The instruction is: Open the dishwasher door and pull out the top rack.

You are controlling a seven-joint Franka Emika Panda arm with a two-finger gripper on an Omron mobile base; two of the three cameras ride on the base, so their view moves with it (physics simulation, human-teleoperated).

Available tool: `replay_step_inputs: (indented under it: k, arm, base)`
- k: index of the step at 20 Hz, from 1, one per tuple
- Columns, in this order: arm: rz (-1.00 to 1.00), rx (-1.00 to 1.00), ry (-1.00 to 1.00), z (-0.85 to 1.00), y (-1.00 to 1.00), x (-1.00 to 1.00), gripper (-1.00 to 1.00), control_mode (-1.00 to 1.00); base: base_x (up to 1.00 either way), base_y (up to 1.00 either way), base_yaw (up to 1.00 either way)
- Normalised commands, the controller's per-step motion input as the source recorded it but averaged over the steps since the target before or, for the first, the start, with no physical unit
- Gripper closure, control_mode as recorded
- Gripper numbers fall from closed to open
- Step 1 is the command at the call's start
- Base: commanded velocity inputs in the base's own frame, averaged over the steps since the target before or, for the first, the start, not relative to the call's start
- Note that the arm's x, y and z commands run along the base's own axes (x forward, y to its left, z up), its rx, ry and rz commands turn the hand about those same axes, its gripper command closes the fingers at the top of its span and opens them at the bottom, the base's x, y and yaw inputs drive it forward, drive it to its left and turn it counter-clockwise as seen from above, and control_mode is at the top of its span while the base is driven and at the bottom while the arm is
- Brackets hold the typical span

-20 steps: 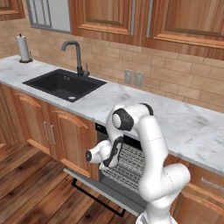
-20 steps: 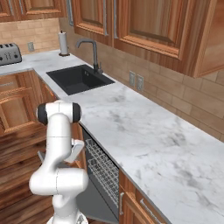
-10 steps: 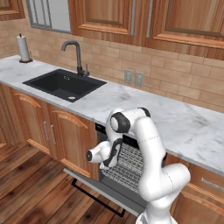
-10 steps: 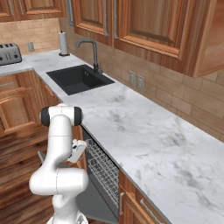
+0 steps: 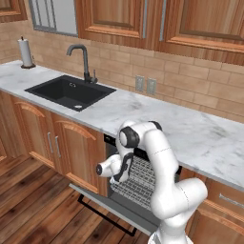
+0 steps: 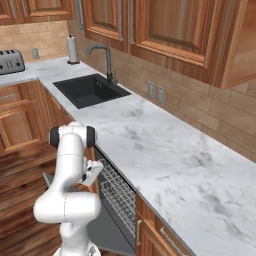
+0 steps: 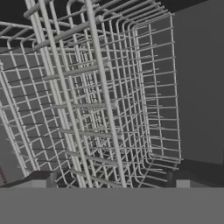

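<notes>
The dishwasher door point(image 5: 102, 202) hangs partly open, sloping up and outward above the wooden floor point(image 5: 38, 205) with its black bar handle at the front edge. The tool point(image 7: 111, 181) points into the dishwasher opening under the marble worktop point(image 5: 200, 138), its jaws spread wide and gripping nothing. Just ahead of its fingertips point(image 7: 41, 178) is the top rack point(image 7: 100, 100), a wire basket inside the machine.
</notes>
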Motion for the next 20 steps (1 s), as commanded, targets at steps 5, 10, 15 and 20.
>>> replay_step_inputs:
  k: [5, 10, 15, 20]
  arm:
    - [0.00, 0.00, 0.00, -0.19, -0.09, 0.13, -1.00, -1.00]
    - [0.00, 0.00, 0.00, -0.17, -0.08, 0.09, -1.00, -1.00]
    - [0.00, -0.01, 0.00, -0.08, -0.05, 0.01, -1.00, -1.00]
    - [0.00, -0.04, 0.00, -0.10, -0.07, 0.03, -1.00, -1.00]
  base:
    - [0.00, 0.00, 0.00]
    - [0.00, 0.00, 0.00]
    - [0.00, 0.00, 0.00]
    - [0.00, 0.00, 0.00]
